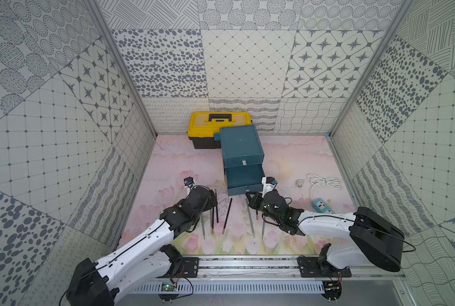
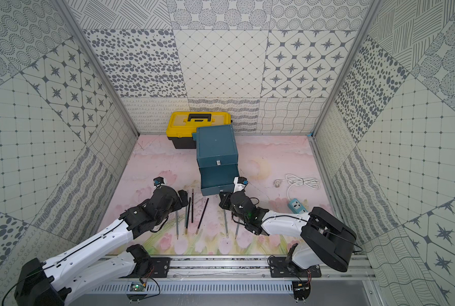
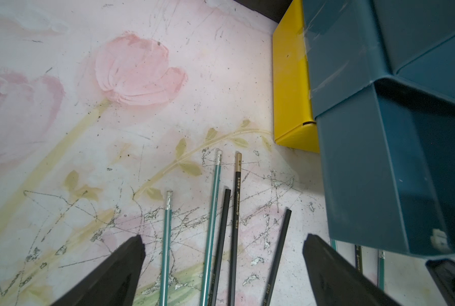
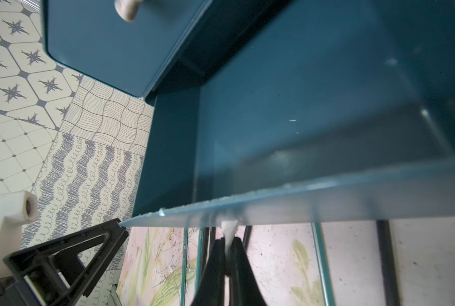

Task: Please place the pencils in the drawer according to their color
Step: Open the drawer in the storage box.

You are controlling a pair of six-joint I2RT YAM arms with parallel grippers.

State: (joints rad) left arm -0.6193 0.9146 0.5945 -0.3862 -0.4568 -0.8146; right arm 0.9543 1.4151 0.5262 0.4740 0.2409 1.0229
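The right pincer (image 4: 227, 242) is clenched on the white tab (image 4: 229, 228) of the pulled-out middle drawer (image 1: 243, 176). The left pincer (image 3: 223, 236) hangs released above pencils (image 3: 236, 212) lying on the worktop (image 1: 287, 156), just near-left of that drawer.

The arms (image 1: 141, 238) are white-shelled with black joints and cables; the left end effector (image 3: 223, 236) is black.

Drawer (image 1: 241, 144) recorded teal; toolbox (image 1: 202, 124) yellow, black-handled. Pencils (image 3: 236, 212) noted black or green-silver striped. Desk (image 1: 173, 164) printed with pink tulips.
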